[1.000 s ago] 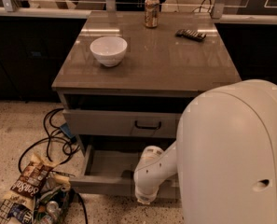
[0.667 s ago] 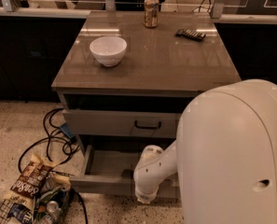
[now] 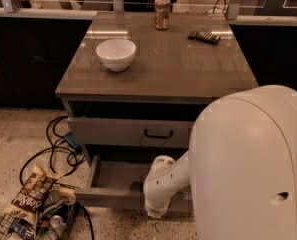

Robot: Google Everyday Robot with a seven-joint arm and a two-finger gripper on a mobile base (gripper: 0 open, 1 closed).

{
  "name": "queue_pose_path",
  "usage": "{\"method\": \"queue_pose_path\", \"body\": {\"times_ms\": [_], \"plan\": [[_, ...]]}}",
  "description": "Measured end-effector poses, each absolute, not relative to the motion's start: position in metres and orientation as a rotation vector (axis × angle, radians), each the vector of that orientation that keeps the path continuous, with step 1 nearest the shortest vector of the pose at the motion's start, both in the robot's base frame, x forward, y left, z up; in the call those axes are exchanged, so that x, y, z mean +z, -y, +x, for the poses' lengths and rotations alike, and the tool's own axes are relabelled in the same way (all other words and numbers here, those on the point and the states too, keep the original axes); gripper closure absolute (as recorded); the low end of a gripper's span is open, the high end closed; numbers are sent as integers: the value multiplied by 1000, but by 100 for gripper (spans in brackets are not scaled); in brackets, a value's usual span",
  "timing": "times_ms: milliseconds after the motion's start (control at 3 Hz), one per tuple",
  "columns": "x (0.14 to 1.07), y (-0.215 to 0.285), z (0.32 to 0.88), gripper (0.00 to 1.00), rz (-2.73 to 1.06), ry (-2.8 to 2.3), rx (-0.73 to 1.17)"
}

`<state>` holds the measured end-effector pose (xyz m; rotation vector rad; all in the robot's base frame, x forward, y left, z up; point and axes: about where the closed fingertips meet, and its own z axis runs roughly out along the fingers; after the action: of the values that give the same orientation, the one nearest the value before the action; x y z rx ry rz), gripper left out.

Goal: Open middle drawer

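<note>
An office break area is suggested: a grey bench [image 3: 188, 64] is set on a speckled floor [image 3: 18, 134], dark cabinets [image 3: 28, 59] are ranged behind, and a bowl [image 3: 116, 54], a drinks can [image 3: 162, 12] and bagged snacks [image 3: 30, 196] are seen. The gripper [image 3: 155, 210] is held low at the front of the middle drawer [image 3: 113, 176].

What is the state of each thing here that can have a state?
middle drawer: pulled open
top drawer: looks shut
bowl: upright
can: upright
gripper: shut, near the middle drawer's front
</note>
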<state>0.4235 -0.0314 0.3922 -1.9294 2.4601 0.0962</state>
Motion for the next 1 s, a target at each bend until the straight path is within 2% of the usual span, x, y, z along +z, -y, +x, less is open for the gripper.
{"method": "queue_pose_path", "body": {"times_ms": [1000], "plan": [[393, 31, 423, 100, -1930, -2460, 97]]}}
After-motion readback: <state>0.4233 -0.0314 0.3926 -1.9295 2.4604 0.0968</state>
